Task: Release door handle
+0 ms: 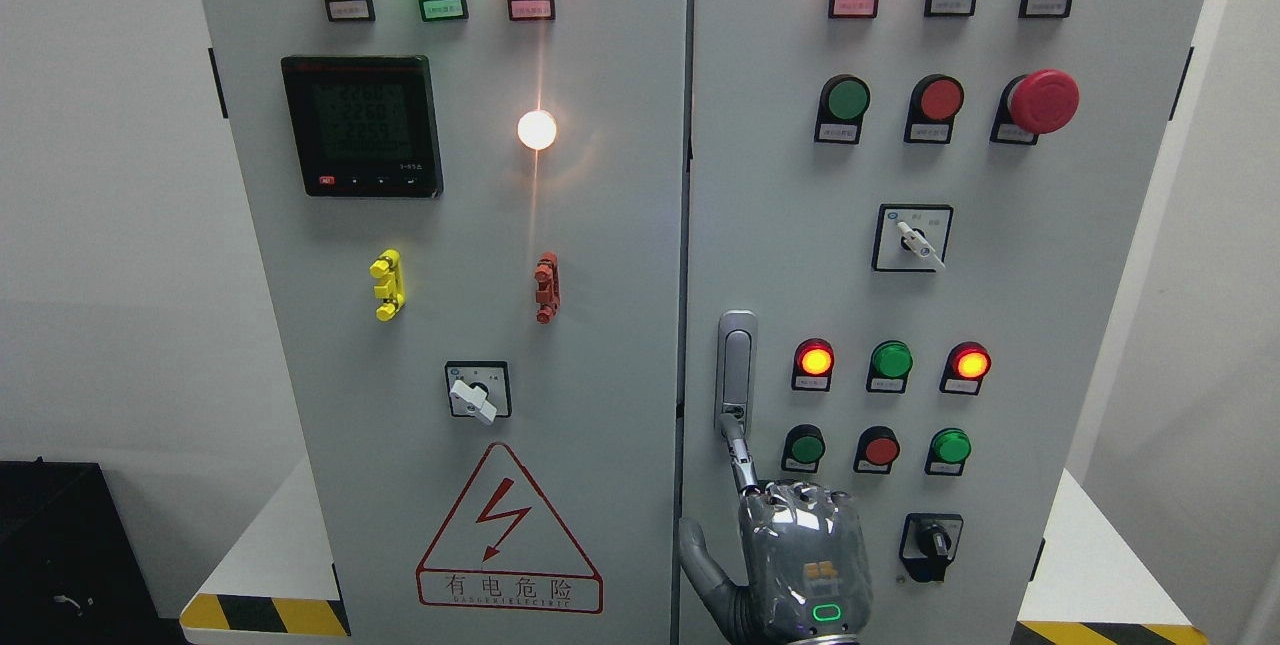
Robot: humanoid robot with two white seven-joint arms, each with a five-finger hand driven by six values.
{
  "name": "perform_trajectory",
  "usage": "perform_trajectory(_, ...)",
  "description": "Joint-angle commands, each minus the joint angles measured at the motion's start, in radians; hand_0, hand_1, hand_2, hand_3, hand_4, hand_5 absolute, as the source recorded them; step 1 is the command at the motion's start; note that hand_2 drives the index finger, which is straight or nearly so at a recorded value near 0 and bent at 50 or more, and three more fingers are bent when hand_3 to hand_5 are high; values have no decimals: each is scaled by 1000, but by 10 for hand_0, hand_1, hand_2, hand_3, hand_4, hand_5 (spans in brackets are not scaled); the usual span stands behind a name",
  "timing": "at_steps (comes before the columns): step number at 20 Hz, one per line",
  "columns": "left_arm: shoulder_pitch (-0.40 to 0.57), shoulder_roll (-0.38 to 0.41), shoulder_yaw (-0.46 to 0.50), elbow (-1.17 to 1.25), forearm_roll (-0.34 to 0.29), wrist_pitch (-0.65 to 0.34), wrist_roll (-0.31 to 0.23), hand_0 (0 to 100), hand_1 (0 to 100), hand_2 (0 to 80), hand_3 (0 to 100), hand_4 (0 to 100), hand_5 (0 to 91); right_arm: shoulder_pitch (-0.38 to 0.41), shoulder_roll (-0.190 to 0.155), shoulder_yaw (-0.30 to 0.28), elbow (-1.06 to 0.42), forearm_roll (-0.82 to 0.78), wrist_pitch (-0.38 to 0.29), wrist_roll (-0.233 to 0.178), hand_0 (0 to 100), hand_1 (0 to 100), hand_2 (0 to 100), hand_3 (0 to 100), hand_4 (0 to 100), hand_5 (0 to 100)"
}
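The silver door handle (pixel 737 365) stands upright on the left edge of the right cabinet door (pixel 1050 325), flush against it. My right hand (pixel 800 555) rises from the bottom edge just below the handle, its back towards the camera. Its index finger (pixel 740 455) is stretched upward and its tip touches the handle's lower end. The other fingers are curled into the palm and the thumb (pixel 700 560) sticks out to the left. The hand holds nothing. My left arm is out of the picture.
Right of the handle sit lit red and green buttons (pixel 890 362), and a black rotary switch (pixel 932 545) is close to my hand. The left door (pixel 600 375) carries a meter, lamps, a white switch (pixel 477 391) and a warning triangle. Striped platform edges lie at both bottom corners.
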State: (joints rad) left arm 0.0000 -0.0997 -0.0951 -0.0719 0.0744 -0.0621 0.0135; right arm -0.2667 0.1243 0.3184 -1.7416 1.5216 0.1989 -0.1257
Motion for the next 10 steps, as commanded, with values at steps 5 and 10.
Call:
perform_trajectory(5,17,0,0,0,1,-1,0,120,556,0,0,0,0,-5,-5,-10,16,-1,1,-2,479,263,0,1000,1000,1000)
perform_trajectory(10,17,0,0,0,1,-1,0,120,556,0,0,0,0,-5,-6,-12,14,0,1,-5,479,262,0,1000,1000,1000)
